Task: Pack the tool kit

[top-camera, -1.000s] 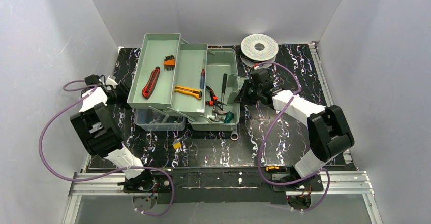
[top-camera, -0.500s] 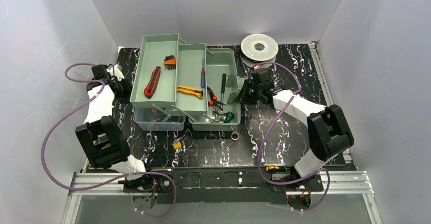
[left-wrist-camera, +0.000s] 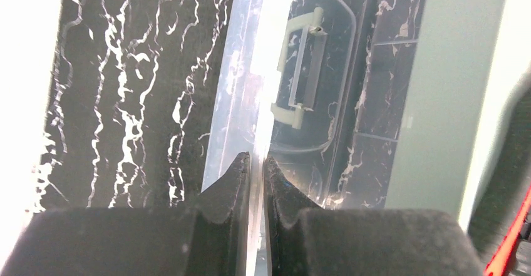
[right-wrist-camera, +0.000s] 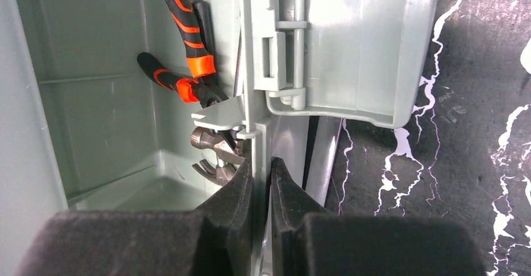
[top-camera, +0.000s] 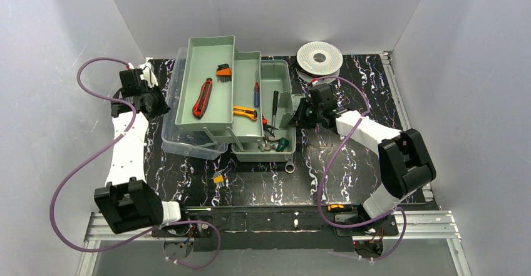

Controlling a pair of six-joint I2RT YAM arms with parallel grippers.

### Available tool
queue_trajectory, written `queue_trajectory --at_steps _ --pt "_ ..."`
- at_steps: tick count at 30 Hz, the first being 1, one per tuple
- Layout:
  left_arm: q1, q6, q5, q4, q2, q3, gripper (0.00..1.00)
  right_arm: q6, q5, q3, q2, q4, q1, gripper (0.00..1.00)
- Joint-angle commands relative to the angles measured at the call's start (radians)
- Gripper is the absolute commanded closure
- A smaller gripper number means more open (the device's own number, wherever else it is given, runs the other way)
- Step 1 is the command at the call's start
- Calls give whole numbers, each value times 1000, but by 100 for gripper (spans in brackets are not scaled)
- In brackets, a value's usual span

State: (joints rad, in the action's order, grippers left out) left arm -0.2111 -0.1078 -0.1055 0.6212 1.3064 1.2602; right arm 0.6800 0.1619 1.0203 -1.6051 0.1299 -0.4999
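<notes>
- The toolbox (top-camera: 282, 79) stands open toward the back middle of the black table (top-camera: 350, 163). Its long axis runs near to far, and its trays (top-camera: 206, 69) step out leftward.
- Its translucent lid (top-camera: 188, 143) lies along the left side, parallel to it.
- The left gripper (left-wrist-camera: 255, 163) pinches the lid's edge.
- The right gripper (right-wrist-camera: 262, 169) clamps the toolbox's right wall, near the pliers (right-wrist-camera: 181, 51) and hammer (right-wrist-camera: 213, 144).

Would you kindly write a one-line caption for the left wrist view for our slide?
Left gripper pinching the rim of the clear lid, its handle visible beyond, over the black marbled table.
</notes>
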Motion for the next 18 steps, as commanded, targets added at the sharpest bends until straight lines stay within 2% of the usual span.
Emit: queue_trajectory --at_steps 1,7,14,15,18 --pt "88 21 202 -94 -86 78 100 32 92 56 34 -47 -30 99" --pt "354 146 499 -102 -107 161 100 24 55 78 21 -34 -81 99" --pt "673 307 865 -152 -60 229 100 -6 5 164 -21 42 -155 98" --pt "716 328 906 -163 -47 236 100 -8 6 171 -19 46 -155 95" --pt "815 398 1011 -208 0 247 100 -28 -29 195 4 83 -154 75"
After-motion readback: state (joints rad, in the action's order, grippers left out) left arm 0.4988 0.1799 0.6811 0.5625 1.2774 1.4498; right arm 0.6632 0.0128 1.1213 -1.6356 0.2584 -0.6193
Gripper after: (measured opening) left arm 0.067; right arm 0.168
